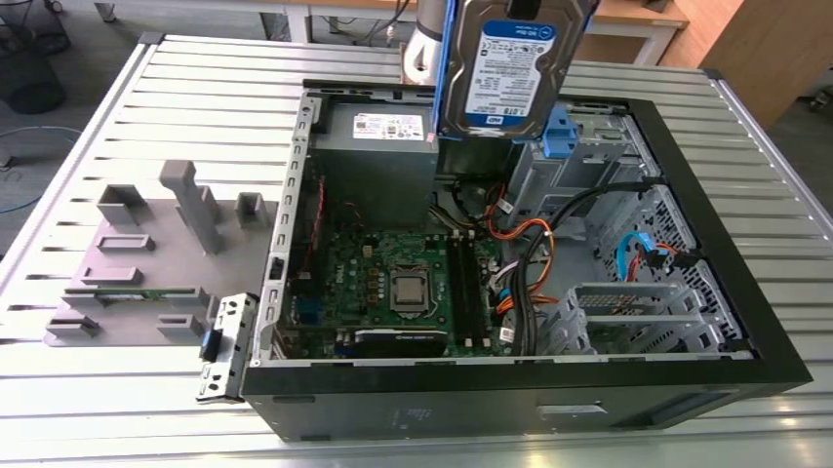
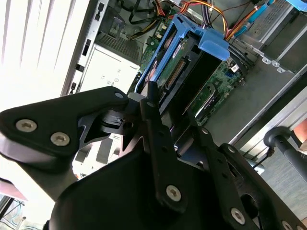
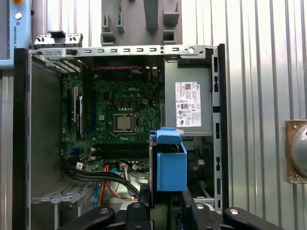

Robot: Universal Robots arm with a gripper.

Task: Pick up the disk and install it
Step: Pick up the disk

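Above the case (image 1: 521, 385), labelled disk (image 1: 514, 68), gripper (image 2: 172, 112) seemingly clamping it

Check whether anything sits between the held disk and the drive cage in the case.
Nothing visible blocks it. The disk, clamped in the fingers, hangs over the open case near the drive cage; the cables lie lower inside, apart from it.

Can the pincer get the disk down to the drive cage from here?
Probably yes. The pincer holds the disk upright above the open case, close to the drive cage, and the side facing up is in its grip. The cables lie lower by the board and might brush it.
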